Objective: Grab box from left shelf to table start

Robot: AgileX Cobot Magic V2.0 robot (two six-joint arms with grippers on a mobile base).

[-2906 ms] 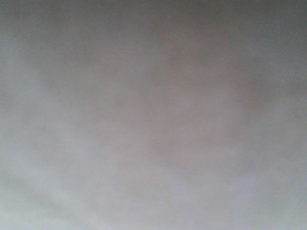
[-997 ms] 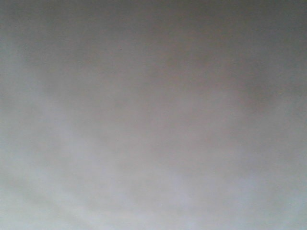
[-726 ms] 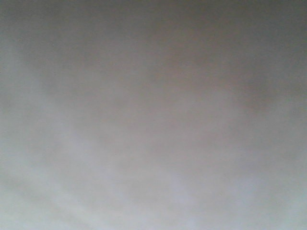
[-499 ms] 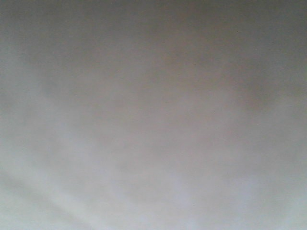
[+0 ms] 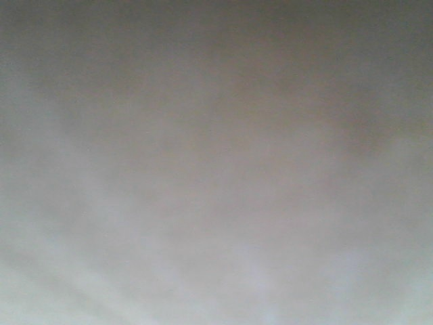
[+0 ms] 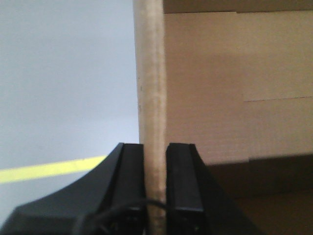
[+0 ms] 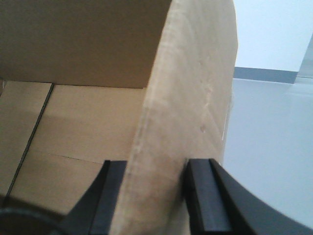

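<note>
The box is brown corrugated cardboard and open at the top. In the left wrist view its left wall [image 6: 150, 88] runs straight up between my jaws, with the inside of the box [image 6: 230, 83] to the right. My left gripper [image 6: 155, 149] is shut on that wall. In the right wrist view my right gripper [image 7: 156, 169] is shut on the box's right wall [image 7: 195, 88], with the box's inside [image 7: 73, 127] to the left. The front view [image 5: 216, 162] is a blank grey blur. The black printed panel and the left shelf are out of view.
A pale grey floor with a yellow line [image 6: 49, 170] lies left of the box in the left wrist view. In the right wrist view a pale glossy floor [image 7: 269, 156] and a grey skirting strip [image 7: 266, 74] lie to the right.
</note>
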